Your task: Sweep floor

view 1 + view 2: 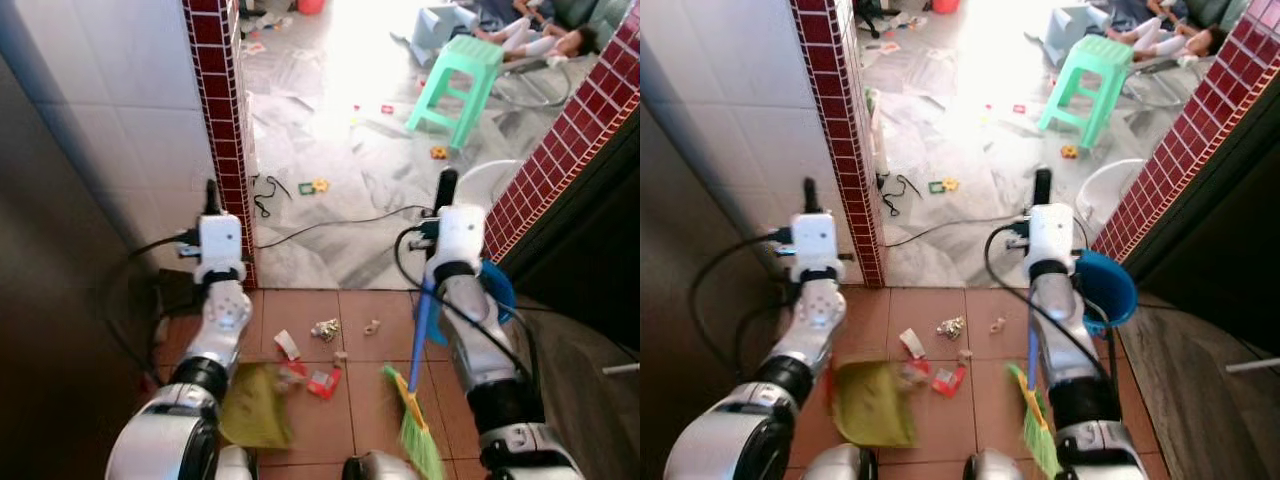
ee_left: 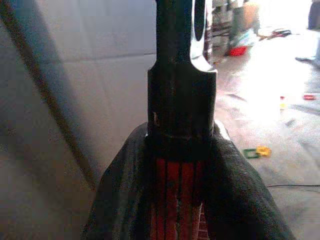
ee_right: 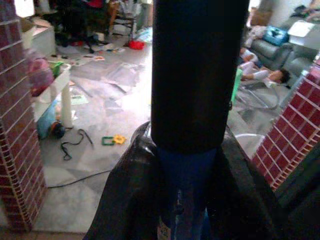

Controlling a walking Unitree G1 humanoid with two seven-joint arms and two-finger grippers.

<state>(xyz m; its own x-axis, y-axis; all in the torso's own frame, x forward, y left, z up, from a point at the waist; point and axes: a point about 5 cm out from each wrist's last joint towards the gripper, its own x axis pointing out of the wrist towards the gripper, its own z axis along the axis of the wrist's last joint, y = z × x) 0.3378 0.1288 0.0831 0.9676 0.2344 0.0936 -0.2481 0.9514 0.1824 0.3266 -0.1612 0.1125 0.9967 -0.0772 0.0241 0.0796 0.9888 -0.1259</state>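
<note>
Two tools were in hand. The broom (image 1: 415, 400) hung from the right jaws (image 1: 446, 190), which were clamped on its blue handle near the black top end, so the green bristles sat well below and behind the jaws, just above the brown tile floor (image 1: 370, 310). The dustpan (image 1: 255, 405), yellow-green, hung likewise from the left jaws (image 1: 211, 196), which were clamped on its red-and-black handle, the pan low beside the left arm.

Between the two tools lay the litter (image 1: 322, 352): a crumpled wrapper, a red scrap, a white bit and a few crumbs, all below and nearer the robot than both jaws.

By the look of it the broom would be light but long, its stiff handle acting as a lever, so a hold so near the top gives reach and little control of the soft bristles; a firm squeeze seems wise. The scraps seem feather-light and apt to skitter.

Ahead of the jaws a brick pillar (image 1: 222, 120) stood left, a black cable (image 1: 330, 225) crossed the pale floor, a blue bucket (image 1: 1110, 290) sat beside the right arm, and a green stool (image 1: 458, 85) stood far off.
</note>
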